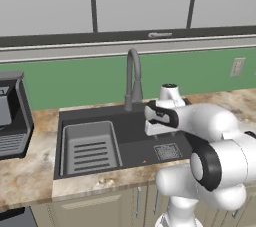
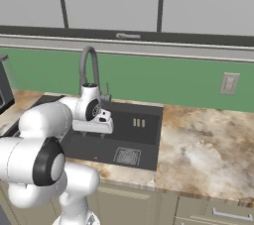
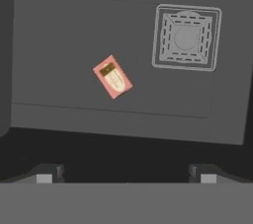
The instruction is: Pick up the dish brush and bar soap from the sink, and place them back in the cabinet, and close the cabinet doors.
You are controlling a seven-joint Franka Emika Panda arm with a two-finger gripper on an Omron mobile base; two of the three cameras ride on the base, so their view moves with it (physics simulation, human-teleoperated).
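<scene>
Here, going from left to right, a dark appliance point(image 1: 12, 116) is seen at the left end of the speckled stone table point(image 1: 25, 171), followed by the dark-grey sink point(image 1: 90, 116) with its grey ribbed tray insert point(image 1: 90, 148) in the left half and the gooseneck faucet point(image 1: 132, 78) at the back rim. The bar soap point(image 3: 113, 76), a small pinkish-orange block with a pale centre, is shown lying flat on the sink floor, left of the square drain grate point(image 3: 186, 37) and well apart from it; in the left base view it is reduced to an orange speck point(image 1: 145, 161) near the front wall. The pincer point(image 3: 126, 173) is held above the basin with its two dark fingertips point(image 3: 47, 173) spread wide, nothing between them. Farther right, a wall outlet point(image 2: 229, 84) is set in the green backsplash.
</scene>
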